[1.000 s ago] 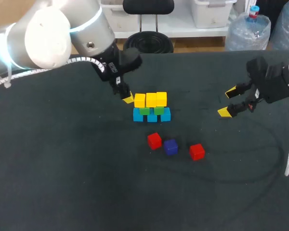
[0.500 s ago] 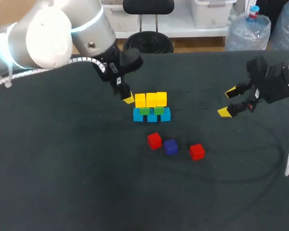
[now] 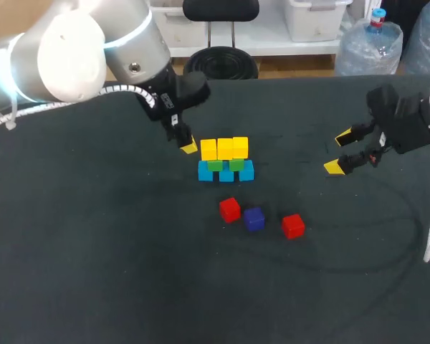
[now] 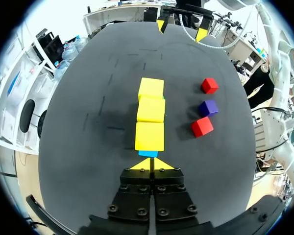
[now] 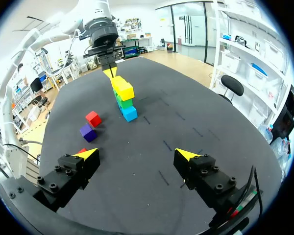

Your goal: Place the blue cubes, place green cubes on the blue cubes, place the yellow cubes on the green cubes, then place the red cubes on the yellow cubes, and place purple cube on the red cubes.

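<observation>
1. One dark desk [image 3: 93, 251] carries everything. The stack [image 3: 226, 161] near its middle serves as the landmark.
2. Three layers make up the stack: blue cubes [image 3: 246, 170] at the base, green cubes [image 3: 236, 164] on them, and yellow cubes [image 3: 224, 148] in a row on top. That is the order the task asks for, so the red layer looks to be next.
3. The left end effector [image 3: 190, 147] sits just beside the stack's left end, level with the yellow row. Its fingers are pressed together and hold nothing. Contact with the end cube cannot be made out.
4. The right end effector [image 3: 340, 152] hangs well to the stack's right, spread wide and empty, probably kept clear of the build.
5. Two red cubes [image 3: 229, 209] lie loose on the stack's near side with the purple cube [image 3: 254, 218] between them. All three are apart from both end effectors and waiting to be picked.
</observation>
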